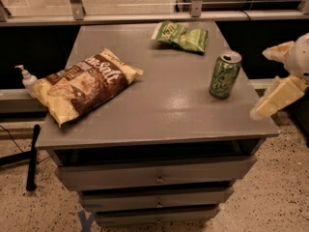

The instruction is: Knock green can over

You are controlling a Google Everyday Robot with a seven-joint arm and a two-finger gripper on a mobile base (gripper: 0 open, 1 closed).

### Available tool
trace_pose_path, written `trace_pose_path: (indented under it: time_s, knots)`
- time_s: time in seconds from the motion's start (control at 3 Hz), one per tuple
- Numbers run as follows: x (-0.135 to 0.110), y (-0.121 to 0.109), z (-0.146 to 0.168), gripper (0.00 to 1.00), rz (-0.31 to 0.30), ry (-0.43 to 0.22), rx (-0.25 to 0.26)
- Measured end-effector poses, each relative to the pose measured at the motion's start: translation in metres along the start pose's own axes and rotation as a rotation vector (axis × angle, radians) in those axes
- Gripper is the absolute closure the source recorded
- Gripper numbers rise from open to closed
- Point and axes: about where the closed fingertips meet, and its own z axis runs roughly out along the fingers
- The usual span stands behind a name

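Note:
The green can [225,74] stands upright near the right edge of the grey cabinet top [164,100]. It has mottled green and yellow print and a silver top. My gripper [271,76] is at the far right of the camera view, just off the cabinet's right edge and a short way to the right of the can, not touching it. Its two cream fingers [277,98] are spread apart and hold nothing.
A flat crinkled green chip bag [182,36] lies at the back of the top. A large yellow and brown chip bag [84,85] lies on the left. A pump bottle [28,79] stands on a ledge to the left. Drawers [157,178] lie below.

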Motion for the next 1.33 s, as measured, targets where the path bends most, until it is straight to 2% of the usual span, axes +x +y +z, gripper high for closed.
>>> trace_pose_path:
  time_s: [0.67,1.0,1.33]
  knots:
    - [0.006,-0.041,0.048,0.0,0.087,-0.238,0.102]
    - [-0.002,-0.052,0.073,0.0,0.142,-0.344,0.121]
    - [-0.015,-0.068,0.098,0.0,0.166,-0.447,0.118]
